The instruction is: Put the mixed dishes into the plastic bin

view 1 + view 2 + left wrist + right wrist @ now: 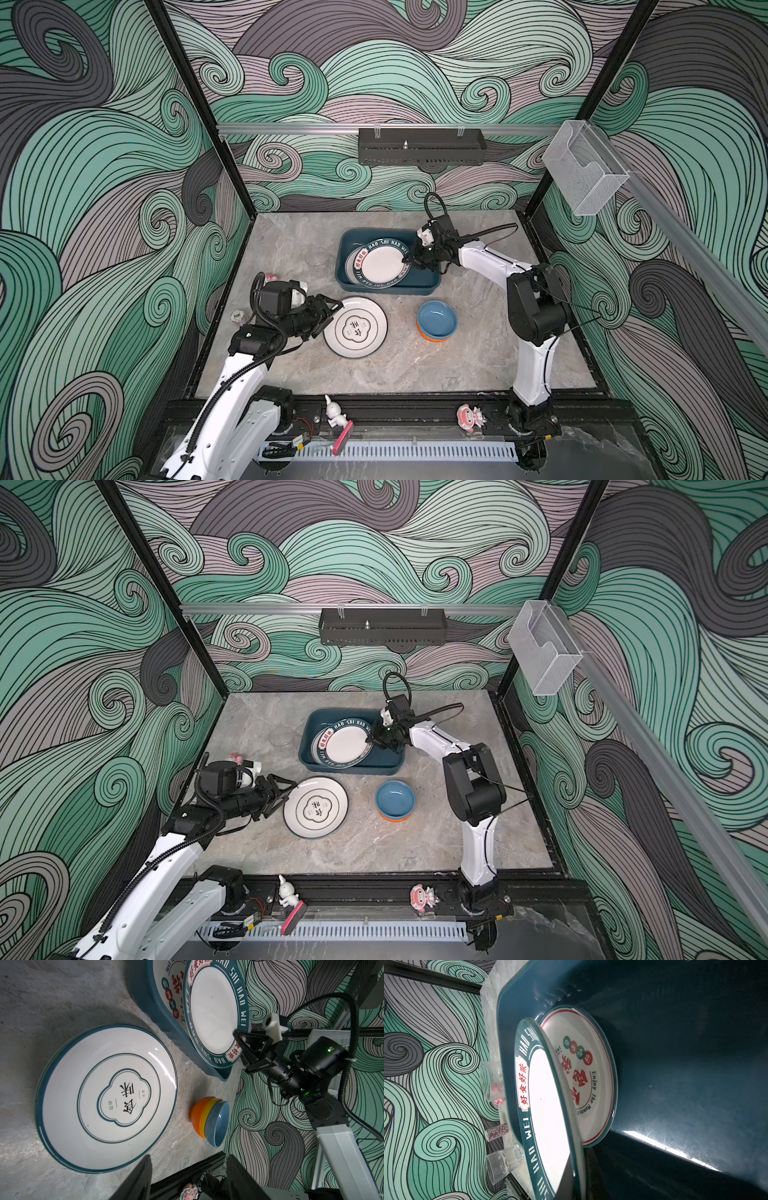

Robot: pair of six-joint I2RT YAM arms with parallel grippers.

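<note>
Two plates at bin (341,259), one outside.
My right hand (406,260) pinches tilted plate (380,262); left hand (333,316), half-open, empty, beside desk plate (355,327).

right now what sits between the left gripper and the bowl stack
The white plate, flat between left gripper and bowl stack, in both top views.

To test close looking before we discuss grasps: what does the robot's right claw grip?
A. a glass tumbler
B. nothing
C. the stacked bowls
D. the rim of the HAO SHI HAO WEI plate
D: the right claw is shut on the rim of the lettered plate, held tilted over the red-character plate in the plastic bin.
</note>
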